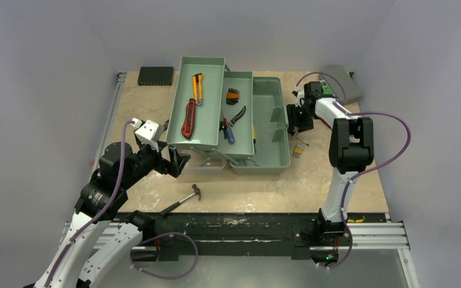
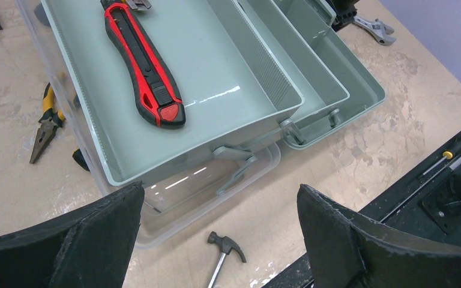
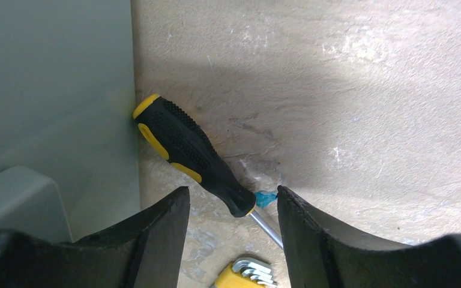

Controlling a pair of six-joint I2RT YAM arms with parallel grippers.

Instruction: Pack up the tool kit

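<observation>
Right wrist view: the right end effector (image 3: 233,201) hangs released, jaws spread either side of the screwdriver (image 3: 186,150) without touching it. That screwdriver lies flat on the desk (image 3: 366,120), its butt against the toolbox (image 3: 54,90) wall. It looks light and stiff. The ribbed handle should grip well, while the thin steel shaft would likely slip. Farther off, the left end effector (image 2: 220,189) gapes empty before the tray holding the red knife (image 2: 144,66).

Knife (image 1: 188,118) in tray (image 1: 207,66); hammer (image 1: 183,200) before toolbox (image 1: 276,120)
</observation>
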